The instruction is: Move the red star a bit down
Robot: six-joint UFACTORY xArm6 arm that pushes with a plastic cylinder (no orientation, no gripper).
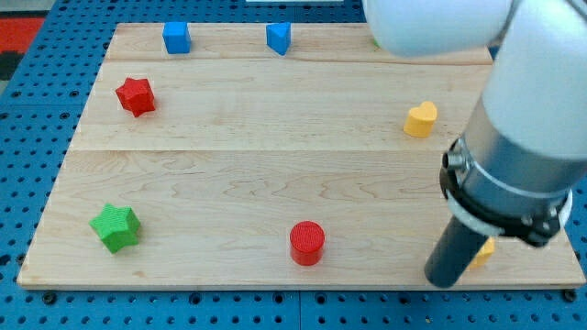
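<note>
Counter (275,165) count: one red star (136,96), two blue blocks (177,38) (279,38), one green star (116,227), one red cylinder (307,243), one yellow heart (420,119), one yellow block (482,249) partly hidden. No claw fitted; my tip (442,282) touches the yellow block, red star far up-left.

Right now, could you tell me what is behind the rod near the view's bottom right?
A yellow block peeks out behind the rod; its shape is mostly covered. My tip sits beside it, far from the red star.
</note>
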